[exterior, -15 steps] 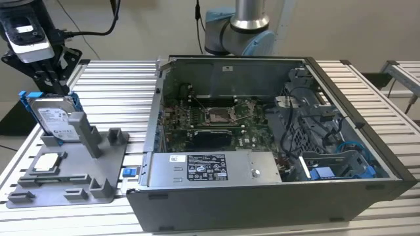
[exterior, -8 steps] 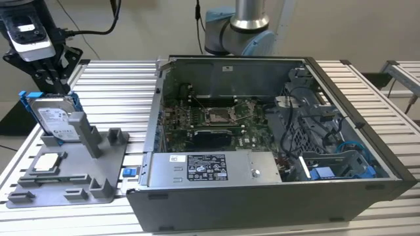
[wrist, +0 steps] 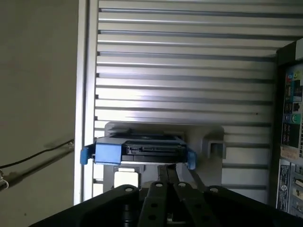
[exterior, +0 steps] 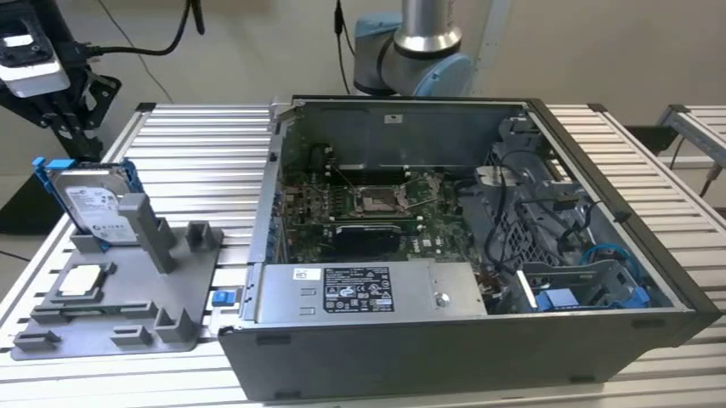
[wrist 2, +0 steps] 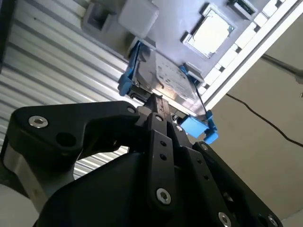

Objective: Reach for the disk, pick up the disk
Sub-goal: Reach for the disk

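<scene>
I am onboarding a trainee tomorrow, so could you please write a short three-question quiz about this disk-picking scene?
1. True or false: the disk lies flat inside the computer case.
2. Multiple choice: what lies flat on the grey fixture near the disk? A) a screwdriver B) a square silver chip C) a pair of scissors
3. Short answer: is the gripper holding the disk?

Key:
1. False. It stands upright in the grey fixture, outside the case.
2. B.
3. No. In the exterior view it hangs above the disk, apart from it.
</scene>
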### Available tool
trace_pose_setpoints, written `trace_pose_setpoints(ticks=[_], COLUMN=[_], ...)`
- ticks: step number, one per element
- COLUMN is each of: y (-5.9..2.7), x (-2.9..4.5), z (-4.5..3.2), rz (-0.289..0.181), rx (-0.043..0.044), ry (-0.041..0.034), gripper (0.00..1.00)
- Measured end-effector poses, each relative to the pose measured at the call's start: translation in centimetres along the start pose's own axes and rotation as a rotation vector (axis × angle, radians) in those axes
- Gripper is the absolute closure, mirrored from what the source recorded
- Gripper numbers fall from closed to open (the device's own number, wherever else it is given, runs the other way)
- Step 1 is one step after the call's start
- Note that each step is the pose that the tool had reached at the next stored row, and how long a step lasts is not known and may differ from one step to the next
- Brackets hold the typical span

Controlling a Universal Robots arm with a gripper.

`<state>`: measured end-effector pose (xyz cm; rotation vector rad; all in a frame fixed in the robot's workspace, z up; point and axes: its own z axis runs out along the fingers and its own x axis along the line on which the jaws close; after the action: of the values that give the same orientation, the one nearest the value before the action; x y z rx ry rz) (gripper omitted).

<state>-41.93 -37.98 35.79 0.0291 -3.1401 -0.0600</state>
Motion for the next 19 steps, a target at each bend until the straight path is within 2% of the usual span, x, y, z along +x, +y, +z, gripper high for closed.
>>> trace_pose_setpoints(ticks=[8,10,12,19], y=[0.48,0.52,0.52,0.51], x=[3.61,4.31,4.53,4.55], z=[0.25,0.29,0.29,0.29], rz=[0.0,-0.001,-0.005,-0.032], rx=[0.0,0.0001,0.0001,0.0], ry=[0.0,0.0001,0.0003,0.0007], gripper=[1.0,1.0,1.0,1.0])
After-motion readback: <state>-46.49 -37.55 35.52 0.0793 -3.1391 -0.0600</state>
